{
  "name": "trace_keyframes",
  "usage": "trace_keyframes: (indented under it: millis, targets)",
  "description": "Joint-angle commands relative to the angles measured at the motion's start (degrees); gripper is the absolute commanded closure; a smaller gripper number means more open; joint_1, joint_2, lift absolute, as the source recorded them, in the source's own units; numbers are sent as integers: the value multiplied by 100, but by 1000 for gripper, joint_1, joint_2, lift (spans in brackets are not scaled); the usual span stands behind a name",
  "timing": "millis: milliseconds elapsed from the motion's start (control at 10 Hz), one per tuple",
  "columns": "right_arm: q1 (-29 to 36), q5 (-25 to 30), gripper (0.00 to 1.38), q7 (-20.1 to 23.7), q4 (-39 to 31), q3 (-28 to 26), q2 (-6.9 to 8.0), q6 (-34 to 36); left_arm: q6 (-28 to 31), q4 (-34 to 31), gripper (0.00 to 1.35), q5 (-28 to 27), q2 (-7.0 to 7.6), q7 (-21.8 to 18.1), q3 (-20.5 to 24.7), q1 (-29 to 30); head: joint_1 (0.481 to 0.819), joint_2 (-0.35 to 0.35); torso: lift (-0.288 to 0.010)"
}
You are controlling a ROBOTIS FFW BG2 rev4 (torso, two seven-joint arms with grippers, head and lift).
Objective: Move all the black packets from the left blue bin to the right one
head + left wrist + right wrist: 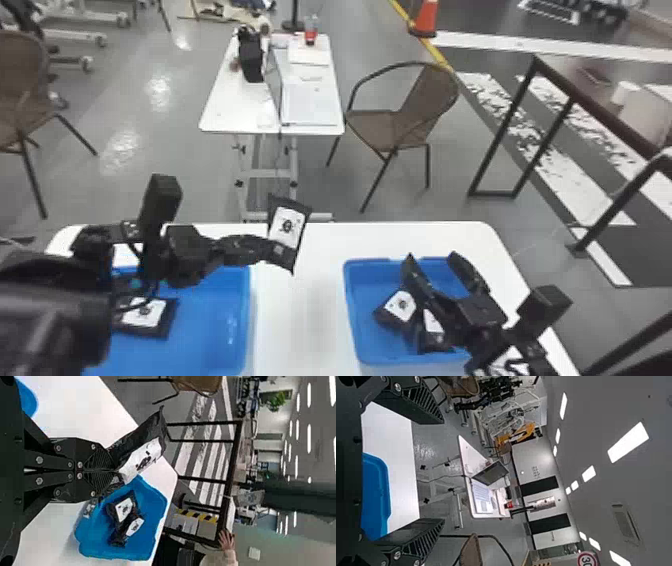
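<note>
Holding one black packet by its lower end, the left gripper is keeping its two fingers pressed together on it, and the packet is standing up at a tilt above the white table, between the bins. The right gripper is hanging over the right blue bin, fingers wide apart, nothing between them. Two packets are lying in that bin, close together and partly hidden by the right arm. One more packet is lying label up in the left blue bin, so the job is looking unfinished.

Step in hand, as judged: getting the held packet over to the right blue bin. Doing it well is meaning keeping the squeeze firm, since only one end is gripped and the free end is likely flopping or swinging if rushed. The left arm is needing to clear the near wall, then be lowering the packet well inside before letting go. The open right gripper is sitting right where the drop is going, so it is either needing to back off or be taking the free end squarely, with the left gripper releasing only once that hold is firm.
</note>
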Motion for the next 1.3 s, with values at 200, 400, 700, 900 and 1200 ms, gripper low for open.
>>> trace_keyframes:
  millis: [200, 400, 700, 900, 1200]
  targets:
    - [-288, -374, 147, 167, 85, 72, 5, 145, -1110, 585, 1177, 442, 0, 238, -524, -260, 695, -188, 0]
    - [-525, -638, 147, 334, 305, 186, 5, 215, -1567, 910, 1165, 758, -132, 554, -717, -391, 695, -206, 0]
    - [-1043, -901, 147, 421, 806, 441, -44, 224, -1672, 1420, 1165, 1057, -185, 589, -1121, -681, 695, -212, 0]
    - [-1342, -1060, 147, 571, 1114, 450, -97, 294, -1725, 1640, 1165, 1321, -211, 598, -1420, -822, 695, -217, 0]
    - [-1544, -1429, 145, 606, 1307, 678, -132, 400, -1725, 1850, 1165, 1620, -264, 616, -1570, -866, 695, -232, 0]
